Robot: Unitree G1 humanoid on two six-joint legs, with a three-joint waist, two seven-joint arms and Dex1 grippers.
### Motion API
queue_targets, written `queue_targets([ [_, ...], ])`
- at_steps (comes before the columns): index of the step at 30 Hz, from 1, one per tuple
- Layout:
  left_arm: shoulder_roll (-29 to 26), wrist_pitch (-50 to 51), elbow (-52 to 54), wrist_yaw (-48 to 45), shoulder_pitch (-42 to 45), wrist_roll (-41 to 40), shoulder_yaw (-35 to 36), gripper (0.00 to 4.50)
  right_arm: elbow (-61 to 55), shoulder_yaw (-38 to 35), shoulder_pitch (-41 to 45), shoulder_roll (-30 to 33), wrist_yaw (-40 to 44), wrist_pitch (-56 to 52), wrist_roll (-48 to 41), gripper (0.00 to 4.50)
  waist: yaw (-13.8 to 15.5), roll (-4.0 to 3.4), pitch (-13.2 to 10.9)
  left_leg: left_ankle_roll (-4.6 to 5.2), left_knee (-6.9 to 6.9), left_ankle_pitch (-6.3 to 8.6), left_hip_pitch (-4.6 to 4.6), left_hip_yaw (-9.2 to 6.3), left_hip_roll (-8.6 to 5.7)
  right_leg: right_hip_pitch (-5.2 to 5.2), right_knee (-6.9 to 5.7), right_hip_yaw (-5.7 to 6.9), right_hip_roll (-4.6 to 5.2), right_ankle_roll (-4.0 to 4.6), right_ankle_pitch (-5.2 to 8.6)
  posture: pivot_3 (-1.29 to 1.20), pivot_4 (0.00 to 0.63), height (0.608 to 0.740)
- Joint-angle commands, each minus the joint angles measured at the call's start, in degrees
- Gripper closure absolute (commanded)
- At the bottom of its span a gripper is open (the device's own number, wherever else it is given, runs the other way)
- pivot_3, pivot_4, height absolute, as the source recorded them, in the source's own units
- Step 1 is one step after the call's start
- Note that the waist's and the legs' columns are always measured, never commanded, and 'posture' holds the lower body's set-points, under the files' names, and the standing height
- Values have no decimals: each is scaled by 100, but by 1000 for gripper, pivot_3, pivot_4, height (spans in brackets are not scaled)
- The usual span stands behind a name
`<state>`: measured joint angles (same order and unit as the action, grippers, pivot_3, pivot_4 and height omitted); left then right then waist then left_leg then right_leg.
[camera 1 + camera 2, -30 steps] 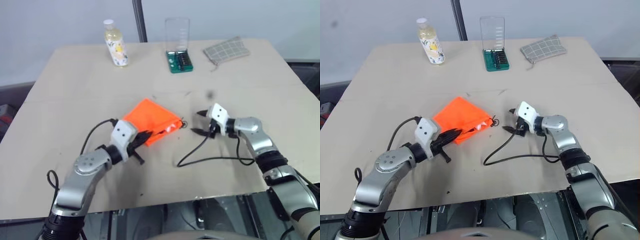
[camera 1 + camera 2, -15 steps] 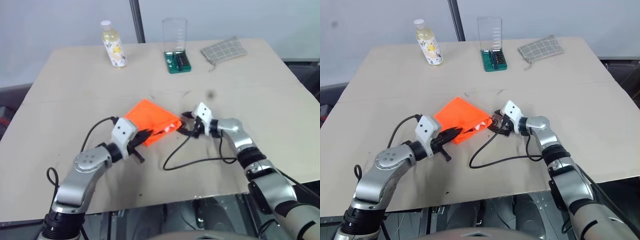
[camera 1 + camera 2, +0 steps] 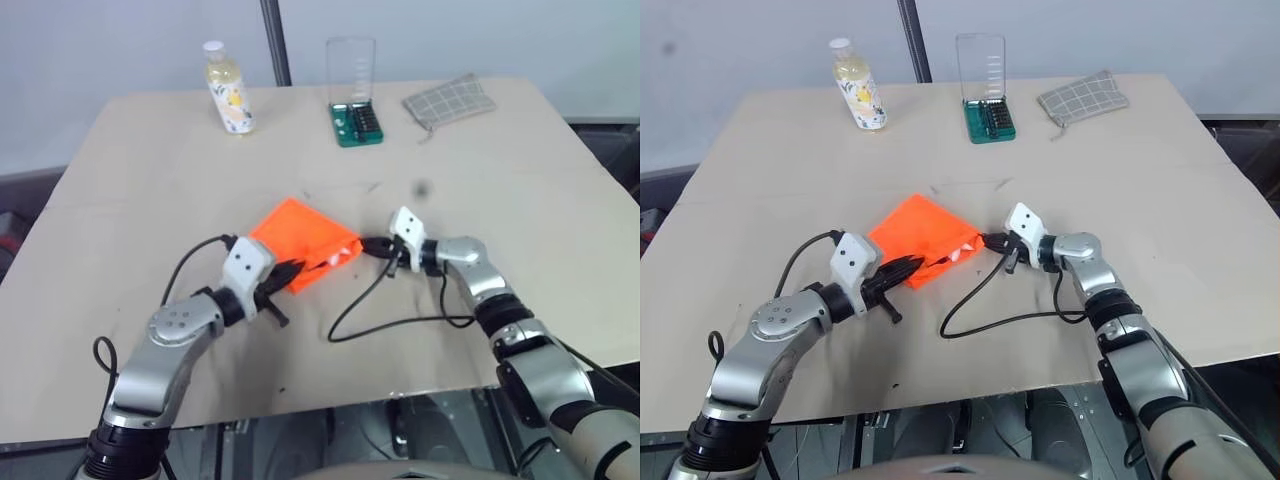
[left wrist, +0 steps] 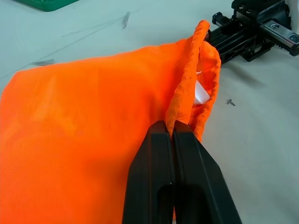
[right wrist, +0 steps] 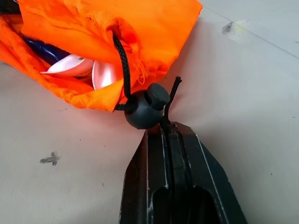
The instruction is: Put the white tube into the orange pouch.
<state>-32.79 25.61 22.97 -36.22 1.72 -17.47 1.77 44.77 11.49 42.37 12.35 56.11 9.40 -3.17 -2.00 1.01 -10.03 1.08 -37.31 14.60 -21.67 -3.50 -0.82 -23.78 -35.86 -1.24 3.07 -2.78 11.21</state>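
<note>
- 2 grippers work at the orange pouch (image 3: 303, 238), which lies near the middle of the tan table (image 3: 150, 160).
- Left gripper (image 4: 173, 135): its black fingers are pressed together on the hem of the pouch's open mouth, pinching a fold of the orange fabric.
- Right gripper (image 5: 168, 129): its fingers are closed tight, with the black drawstring cord (image 5: 122, 65) of the pouch caught between their tips, just behind the round black cord stopper (image 5: 145, 105).
- The cord runs from the stopper up over the gathered edge of the pouch mouth; a short loose end sticks up beside the stopper.
- White tube (image 5: 77, 67): it lies inside the pouch, and its white end shows in the open mouth in the right wrist view; a sliver of white (image 4: 201, 93) also shows through the mouth in the left wrist view.
- Something dark blue (image 5: 39, 49) sits in the pouch next to the tube; I cannot tell what it is.
- At the far edge of the table stand 1 yellowish bottle (image 3: 228, 88) with a white cap, 1 green case (image 3: 357, 122) with a clear lid raised upright, and 1 grey checked cloth pouch (image 3: 450, 99), all well apart from the grippers.
- 1 loose black cable (image 3: 385, 305) loops over the table below the right gripper.
</note>
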Motion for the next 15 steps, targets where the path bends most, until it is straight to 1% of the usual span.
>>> queue_targets([
  [1, -26, -145, 48, -16, 17, 16, 94, 4500, -119, -226, -102, 218, -294, -56, 31, 4486, 8, 0, 0, 0, 0, 0, 0, 0, 0, 0, 0, 0, 0, 0, 0, 0, 150, 740],
  [4, -9, -171, 22, 5, 31, 38, 99, 4500, -374, -766, 9, 210, -719, -254, -409, 4486, 6, -1, -2, 0, 0, 0, -3, 1, -1, -1, 1, -1, 2, 0, 0, 0, 150, 740],
  [9, 92, -23, 21, -12, 83, -142, 108, 4500, -1103, -1392, -19, 69, -972, -983, -1194, 4486, -22, -3, -4, 0, 6, 0, -9, 2, 2, -11, 1, -2, -1, 0, 0, 0, 150, 740],
  [13, 189, -141, -25, 68, 233, -109, 90, 4500, -1973, -1546, -151, -71, -1132, -1694, -1671, 4486, -15, -3, -3, 0, 8, 0, -12, -2, 3, -13, 0, 0, 1, 0, 0, 0, 150, 740],
  [14, 281, -132, -22, 58, 294, -291, 189, 4500, -2194, -1530, -191, -94, -1187, -1837, -1719, 4486, -13, -3, -4, 0, 8, 0, -13, -2, 3, -13, 1, 0, 1, 0, 0, 0, 150, 740],
  [15, 334, -139, -10, 40, 339, -409, 258, 4232, -2376, -1504, -230, -104, -1231, -1942, -1738, 4498, -6, -3, -4, 0, 9, 0, -13, -2, 2, -13, 1, 0, 4, 0, 0, 0, 150, 740],
])
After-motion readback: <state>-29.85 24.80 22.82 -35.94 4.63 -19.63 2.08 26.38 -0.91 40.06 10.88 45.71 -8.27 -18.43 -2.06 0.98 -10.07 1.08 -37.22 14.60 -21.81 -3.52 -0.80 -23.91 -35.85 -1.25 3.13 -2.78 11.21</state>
